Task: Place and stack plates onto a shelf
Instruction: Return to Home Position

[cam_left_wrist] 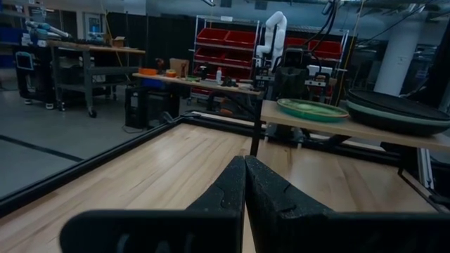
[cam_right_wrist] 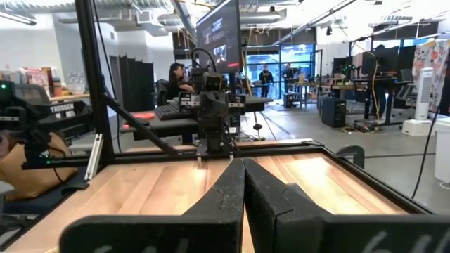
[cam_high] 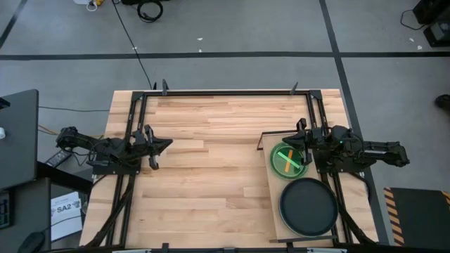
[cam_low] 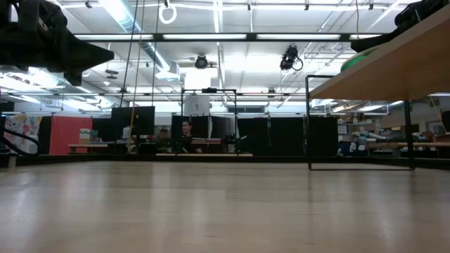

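1. Two plates show on the shelf [cam_high: 275, 187] in your high view: a lime green plate [cam_high: 287, 160] marked with an orange and light green cross, and a larger black plate [cam_high: 308, 206] just beside it, toward the bottom of that view.
2. The shelf stands raised on dark legs over the right side of the table [cam_high: 211, 176]. Your left wrist view shows both plates lying flat on it.
3. Your left claw [cam_left_wrist: 245, 169] is closed, its fingers touching and holding nothing. It hangs above the left side of the table, well apart from the shelf.
4. Your right claw [cam_right_wrist: 243, 169] is likewise closed and empty. It hangs over the shelf at the lime green plate's end.
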